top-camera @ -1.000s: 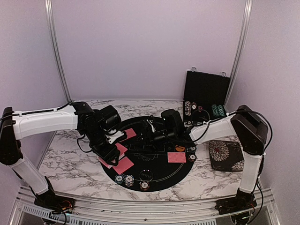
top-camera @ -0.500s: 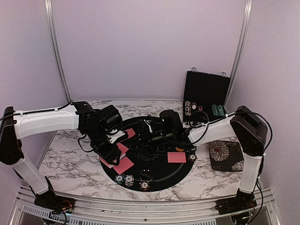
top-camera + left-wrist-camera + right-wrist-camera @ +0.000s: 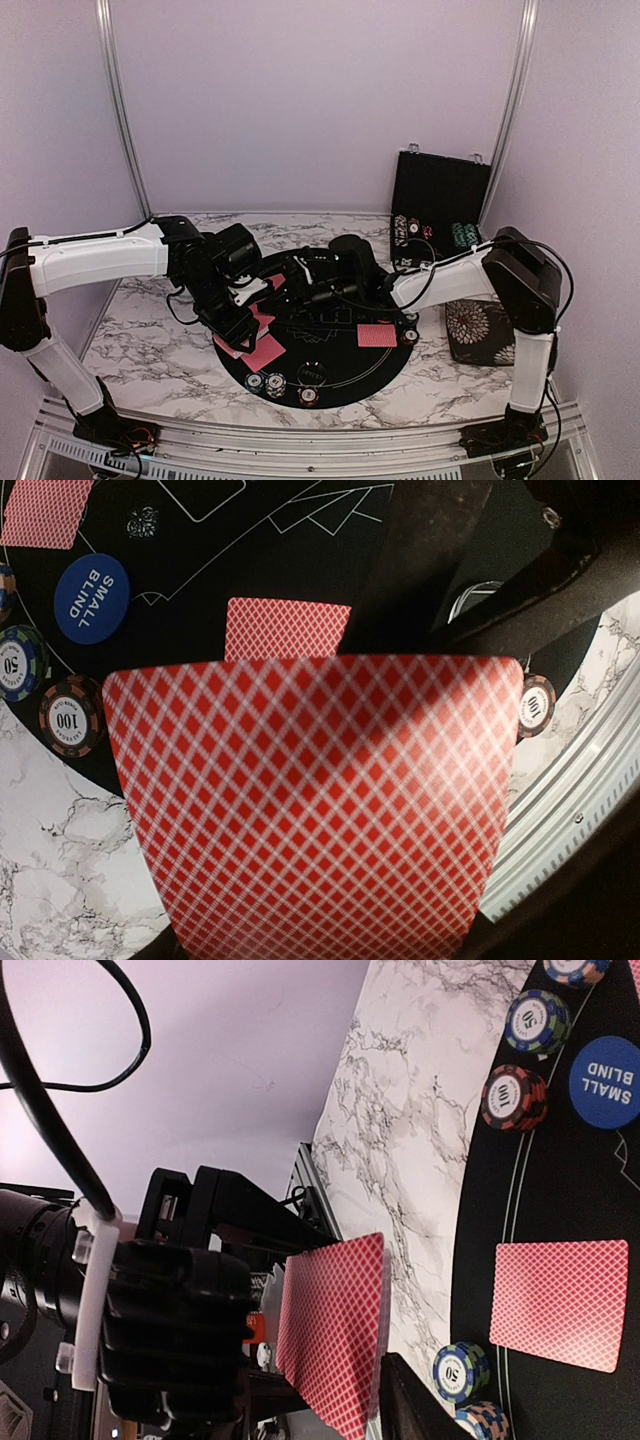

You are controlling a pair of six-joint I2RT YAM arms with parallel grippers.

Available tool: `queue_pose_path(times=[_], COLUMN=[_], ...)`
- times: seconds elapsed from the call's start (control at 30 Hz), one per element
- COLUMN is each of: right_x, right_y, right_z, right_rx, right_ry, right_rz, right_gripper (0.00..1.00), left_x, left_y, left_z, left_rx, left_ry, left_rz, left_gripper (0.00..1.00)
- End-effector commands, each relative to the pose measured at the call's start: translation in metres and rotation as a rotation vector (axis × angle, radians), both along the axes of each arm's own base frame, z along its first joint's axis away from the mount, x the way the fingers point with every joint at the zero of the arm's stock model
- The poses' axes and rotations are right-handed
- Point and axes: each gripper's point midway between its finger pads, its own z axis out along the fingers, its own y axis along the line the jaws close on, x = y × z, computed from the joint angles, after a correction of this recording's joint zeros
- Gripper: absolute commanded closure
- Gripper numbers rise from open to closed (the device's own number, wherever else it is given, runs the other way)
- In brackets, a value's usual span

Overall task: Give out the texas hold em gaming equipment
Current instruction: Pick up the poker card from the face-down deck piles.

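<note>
My left gripper (image 3: 243,322) is shut on a stack of red-backed playing cards (image 3: 310,810) that fills the left wrist view and hides its fingers. Seen from the right wrist, the stack (image 3: 335,1335) stands on edge, with one dark right fingertip (image 3: 415,1405) just beside its free edge; the other finger is hidden. My right gripper (image 3: 291,284) reaches leftward over the round black mat (image 3: 345,375) to the left gripper. Single cards lie face down on the mat (image 3: 377,335) (image 3: 287,629). A blue small-blind button (image 3: 92,597) and striped chips (image 3: 72,714) sit at the mat's rim.
The open black chip case (image 3: 440,200) stands at the back right with chips in it. A floral black pad (image 3: 485,330) lies at the right. More chips (image 3: 275,384) line the mat's near edge. Marble tabletop (image 3: 150,350) surrounds the mat.
The right arm has slid left across the mat until its gripper is at the cards in the left gripper. The left arm has held still.
</note>
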Motion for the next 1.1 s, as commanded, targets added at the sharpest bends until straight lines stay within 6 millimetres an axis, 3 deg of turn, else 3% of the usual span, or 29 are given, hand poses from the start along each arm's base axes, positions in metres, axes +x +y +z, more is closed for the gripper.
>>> queue_pose_path(times=[0.0,0.4,1.07], right_x=[-0.0042,-0.0054,0.0013], right_y=[0.0118,0.0133,0.0065], right_z=[0.0072,0.002,0.0048], right_rx=[0.028,0.016,0.022], right_ry=[-0.014,-0.007,-0.009], right_rz=[0.027,0.03,0.002], right_gripper=[0.6,0.8,0.92], left_x=[0.0027,0.0023,0.0004], left_y=[-0.0034,-0.0026,-0.0006], left_z=[0.0061,0.0071,0.0068], left_rx=[-0.01,-0.01,-0.011], left_ry=[-0.015,-0.02,-0.016], left_rz=[-0.002,-0.003,0.003], left_gripper=[0.49,0.49,0.49])
